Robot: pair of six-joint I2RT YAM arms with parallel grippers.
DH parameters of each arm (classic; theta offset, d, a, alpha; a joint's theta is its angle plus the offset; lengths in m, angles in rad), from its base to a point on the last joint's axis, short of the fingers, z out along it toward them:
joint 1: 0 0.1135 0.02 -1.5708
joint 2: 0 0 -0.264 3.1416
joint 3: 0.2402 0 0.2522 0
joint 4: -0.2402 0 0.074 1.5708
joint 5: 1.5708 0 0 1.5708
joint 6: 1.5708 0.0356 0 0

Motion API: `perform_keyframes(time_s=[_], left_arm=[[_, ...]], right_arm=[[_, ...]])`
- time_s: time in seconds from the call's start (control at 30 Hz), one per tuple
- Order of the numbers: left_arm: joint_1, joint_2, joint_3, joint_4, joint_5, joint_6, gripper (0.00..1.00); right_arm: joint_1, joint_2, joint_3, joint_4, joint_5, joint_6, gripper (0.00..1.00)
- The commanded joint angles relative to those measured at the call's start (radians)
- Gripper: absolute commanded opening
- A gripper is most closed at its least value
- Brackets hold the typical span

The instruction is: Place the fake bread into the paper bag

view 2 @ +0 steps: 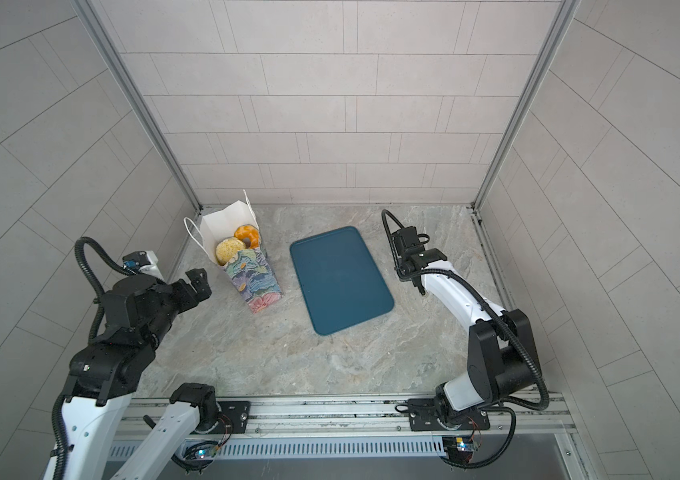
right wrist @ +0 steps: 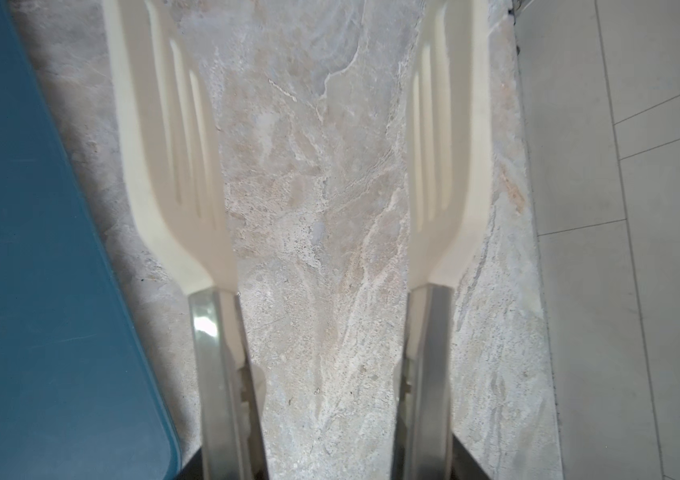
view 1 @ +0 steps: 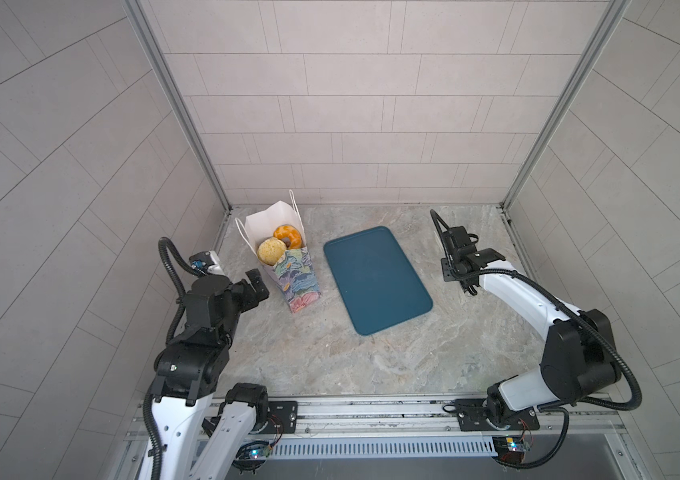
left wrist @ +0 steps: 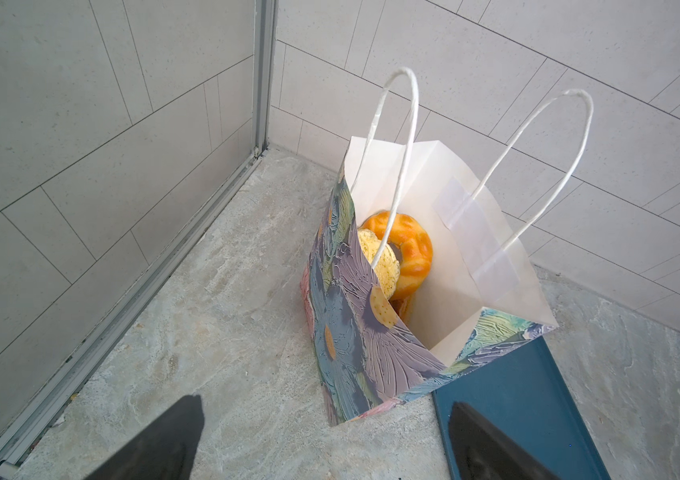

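Left claw (view 1: 258, 286) first: hangs spread wide and empty, just beside the tall pastel floral paper bag (view 1: 297, 284), not touching it. Right claw (right wrist: 330, 466) next: clenched on the steel handles of white slotted plastic tongs (right wrist: 172, 137), blades apart with nothing between them, above the bare marbled stone bench (view 1: 330, 353) and beside the flat dark teal tray (view 1: 375, 278). As for the glossy toy bread: sits inside the bag, with an orange-brown ring (left wrist: 411, 245) and a pale yellow round bun (left wrist: 388, 266) heaped to one side near the mouth. None visible on tray or bench, so probably little left to do. Looks light, smooth and likely slippery, perhaps a bit squashy. Best pinched gently across the widest part with the slotted blades, not by an edge. Regarding the bag: stands upright near the back corner, looks thin and easily tipped or creased. Best steadied at the rim fold, away from the white cord handles (left wrist: 404, 137).
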Motion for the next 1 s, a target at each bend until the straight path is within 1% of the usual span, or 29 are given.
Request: perform_keyframes(time_s=[0.0,0.27,0.5,0.9,0.93,0.97], left_arm=[[-0.005,-0.015,-0.008,-0.019,-0.027,-0.011,1.0],[-0.004,-0.026,-0.01,-0.026,-0.051,-0.015,1.0],[-0.004,-0.03,-0.031,-0.049,-0.135,-0.046,1.0],[-0.003,-0.021,-0.111,-0.07,-0.295,-0.112,1.0],[-0.003,-0.019,-0.121,-0.067,-0.301,-0.12,1.0],[-0.003,-0.017,-0.127,-0.065,-0.308,-0.126,1.0]], right_arm=[[-0.005,0.031,-0.004,0.072,-0.015,0.073,0.6],[-0.033,0.123,-0.001,0.112,-0.094,0.121,0.6],[-0.054,0.214,0.023,0.132,-0.137,0.118,0.61],[-0.077,0.323,0.056,0.13,-0.184,0.129,0.7],[-0.078,0.32,0.052,0.13,-0.184,0.13,0.71],[-0.078,0.316,0.049,0.128,-0.184,0.135,0.74]])
